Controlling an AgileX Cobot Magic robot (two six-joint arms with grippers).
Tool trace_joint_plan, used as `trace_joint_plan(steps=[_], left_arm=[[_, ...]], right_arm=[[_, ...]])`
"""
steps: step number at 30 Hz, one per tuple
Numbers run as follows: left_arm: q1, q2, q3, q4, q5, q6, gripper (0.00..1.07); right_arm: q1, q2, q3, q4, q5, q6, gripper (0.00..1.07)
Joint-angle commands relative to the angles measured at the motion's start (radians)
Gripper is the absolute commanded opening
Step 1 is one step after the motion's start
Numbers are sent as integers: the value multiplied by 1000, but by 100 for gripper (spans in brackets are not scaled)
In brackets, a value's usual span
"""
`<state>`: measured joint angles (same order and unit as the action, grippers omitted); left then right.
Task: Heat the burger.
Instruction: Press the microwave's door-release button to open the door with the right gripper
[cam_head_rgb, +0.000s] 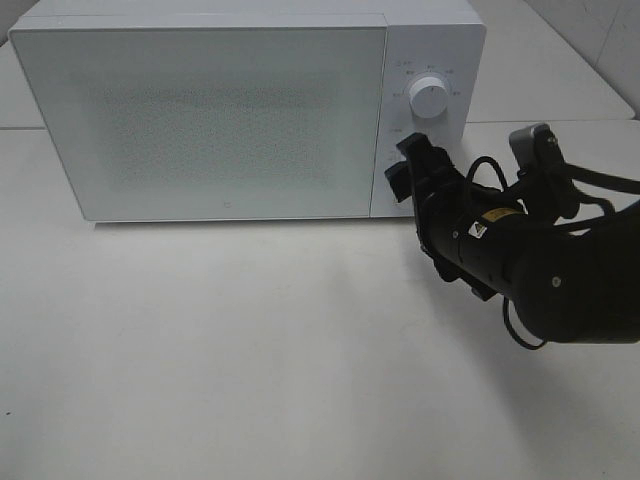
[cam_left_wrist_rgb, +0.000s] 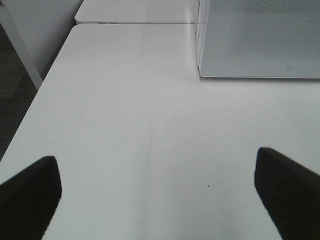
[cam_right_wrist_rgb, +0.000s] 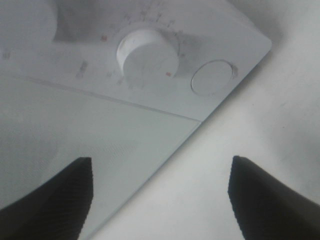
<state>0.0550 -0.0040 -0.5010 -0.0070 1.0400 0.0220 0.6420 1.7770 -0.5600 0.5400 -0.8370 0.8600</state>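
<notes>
Facing panel: right gripper (cam_head_rgb: 405, 165) was spread wide and empty, the lower knob (cam_right_wrist_rgb: 147, 52) just ahead, probably lined up to set the heating time.
Burger: unseen; presumably behind the shut microwave door (cam_head_rgb: 200, 110).
Left gripper (cam_left_wrist_rgb: 157, 185): wide, empty, idle above the table (cam_left_wrist_rgb: 150, 125).

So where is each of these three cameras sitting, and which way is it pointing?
High camera: above, looking down on the white table and microwave; the right arm and right claw show, by the control panel.
Left wrist camera: on the left arm, looking along the table toward the microwave's corner; the open left claw frames it.
Right wrist camera: close to the microwave's front, facing a dial and round button; its open claw's fingers show.
Shared: all three see the microwave.
</notes>
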Motion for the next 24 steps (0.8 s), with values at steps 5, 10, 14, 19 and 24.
trace_joint_plan(steps=[5,10,14,19,24], left_arm=[[5,-26,-3,-4,-9,1,102],[5,-26,-3,-4,-9,1,102],[5,-26,-3,-4,-9,1,102],[5,-26,-3,-4,-9,1,102],[5,-26,-3,-4,-9,1,102]], right_arm=[[-40,-170,-4,-70,393,-501,74],[-113,-228,-40,-95,600,-683,74],[-167,-266,-85,-95,770,-829,74],[-244,-322,-194,-108,1135,-1034,74],[-245,-359,-243,-206,1325,-1045,74]])
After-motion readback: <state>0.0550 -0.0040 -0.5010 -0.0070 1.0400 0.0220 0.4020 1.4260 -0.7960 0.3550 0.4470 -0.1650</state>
